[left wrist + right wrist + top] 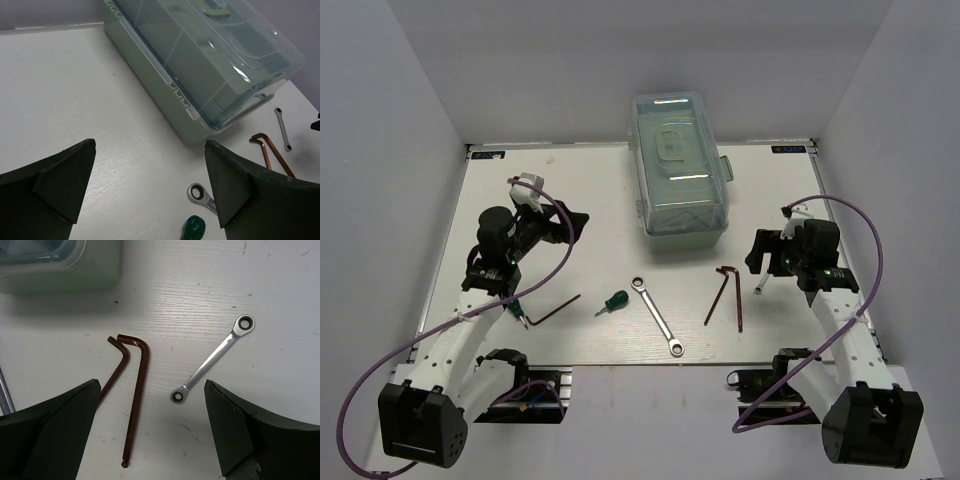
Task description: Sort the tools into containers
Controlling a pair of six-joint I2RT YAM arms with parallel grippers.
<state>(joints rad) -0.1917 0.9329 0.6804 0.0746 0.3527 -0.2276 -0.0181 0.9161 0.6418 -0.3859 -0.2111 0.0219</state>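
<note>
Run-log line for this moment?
toolbox: closed | tools: loose on table | left gripper: open, empty | right gripper: open, empty

My left arm (455, 345) and right arm (850, 335) wear white shells with black joints and black bases (420, 425). A purple cable (341, 425) loops along each. Green lights (828, 270) glow near the wrists. My fingers (60, 185) are dark wedges.

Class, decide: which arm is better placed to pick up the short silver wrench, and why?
Right. The short wrench lies just ahead of the open right gripper; the left gripper is far from it, facing the toolbox.
</note>
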